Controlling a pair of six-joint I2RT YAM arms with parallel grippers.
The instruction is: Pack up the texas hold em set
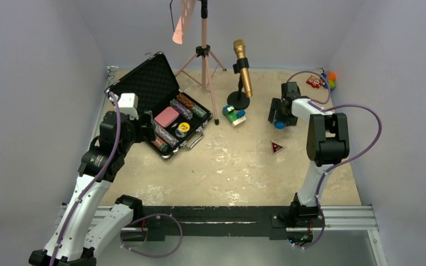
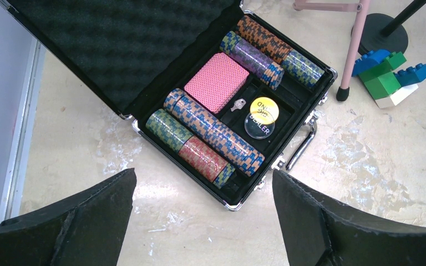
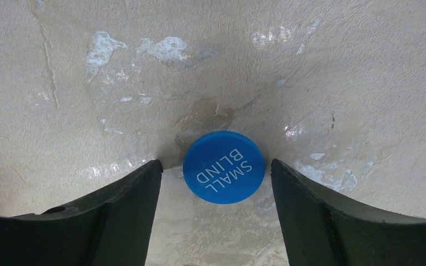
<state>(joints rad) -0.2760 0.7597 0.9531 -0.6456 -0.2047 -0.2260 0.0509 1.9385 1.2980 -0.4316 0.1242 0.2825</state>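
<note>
The black silver-edged briefcase (image 1: 147,80) lies open at the left, foam lid (image 2: 122,44) tilted back. In its tray lie rows of chip stacks (image 2: 216,136), the pink card deck (image 2: 216,82), a yellow button (image 2: 264,106) and a clear dealer button (image 2: 259,126). My left gripper (image 2: 204,177) hovers open just in front of the case's near corner, holding nothing. The blue "SMALL BLIND" button (image 3: 224,167) lies flat on the table. My right gripper (image 3: 215,166) stands open astride it, with a gap on each side. A triangular button (image 1: 277,147) lies nearer, on the table.
A gold microphone (image 1: 243,69) on its stand and a pink tripod (image 1: 204,50) rise behind the middle. Green and blue toy blocks (image 1: 234,115) sit by the microphone base. Small coloured toys (image 1: 321,80) lie in the back right corner. A small key (image 2: 238,103) rests in the case.
</note>
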